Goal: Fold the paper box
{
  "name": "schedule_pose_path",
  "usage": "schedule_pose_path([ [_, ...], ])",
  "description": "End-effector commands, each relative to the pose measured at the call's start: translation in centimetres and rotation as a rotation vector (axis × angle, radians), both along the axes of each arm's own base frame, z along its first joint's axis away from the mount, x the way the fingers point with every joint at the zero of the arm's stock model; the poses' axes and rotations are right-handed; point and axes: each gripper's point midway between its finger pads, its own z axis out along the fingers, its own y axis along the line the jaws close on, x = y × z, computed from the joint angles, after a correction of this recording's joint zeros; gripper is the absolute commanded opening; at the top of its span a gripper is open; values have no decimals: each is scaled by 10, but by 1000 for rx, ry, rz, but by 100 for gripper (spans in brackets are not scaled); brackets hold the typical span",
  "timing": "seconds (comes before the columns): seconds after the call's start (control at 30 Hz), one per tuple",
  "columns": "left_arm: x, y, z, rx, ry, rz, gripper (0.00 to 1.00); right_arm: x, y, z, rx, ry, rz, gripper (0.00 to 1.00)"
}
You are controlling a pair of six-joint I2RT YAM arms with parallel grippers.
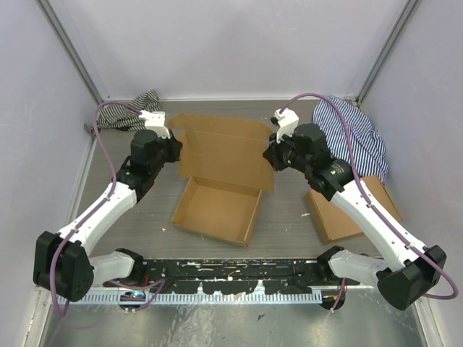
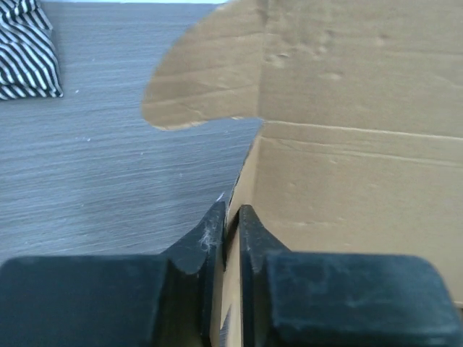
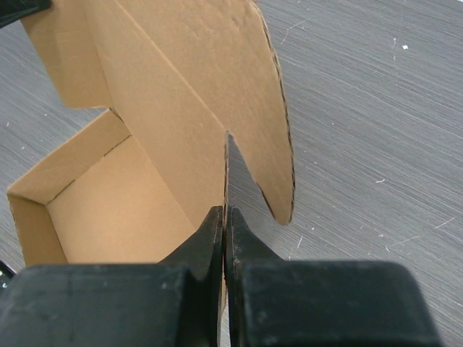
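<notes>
Jaws, left and right, pinch the plain brown paper box [image 1: 221,173].

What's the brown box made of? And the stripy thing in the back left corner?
The paper box looks like plain brown cardboard, matte and unprinted. You can see fold creases and small pressed dents in it. The striped cloth seems to be soft woven fabric, because it lies crumpled in loose folds.

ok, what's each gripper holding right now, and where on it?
Both hold the paper box by its raised lid: left gripper pinches the lid's left edge below the rounded tab, right gripper its right edge beside the other tab.
</notes>
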Motion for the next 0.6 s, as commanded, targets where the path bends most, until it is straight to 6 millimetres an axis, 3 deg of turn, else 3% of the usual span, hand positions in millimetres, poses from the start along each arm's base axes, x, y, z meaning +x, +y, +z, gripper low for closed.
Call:
schedule_pose_path([
  [0.0,-6,3,36,-58,-86,6,6,5,5,17,36,-45,-2,3],
  [0.07,-12,1,39,-81,-79,-4,0,8,7,17,46,-32,-12,3],
  [0.37,-45,6,50,-174,-98,0,0,40,3,16,53,-58,-171,4],
  [0.57,-58,11,50,-204,-95,31,0,54,16,13,95,-48,-236,4],
])
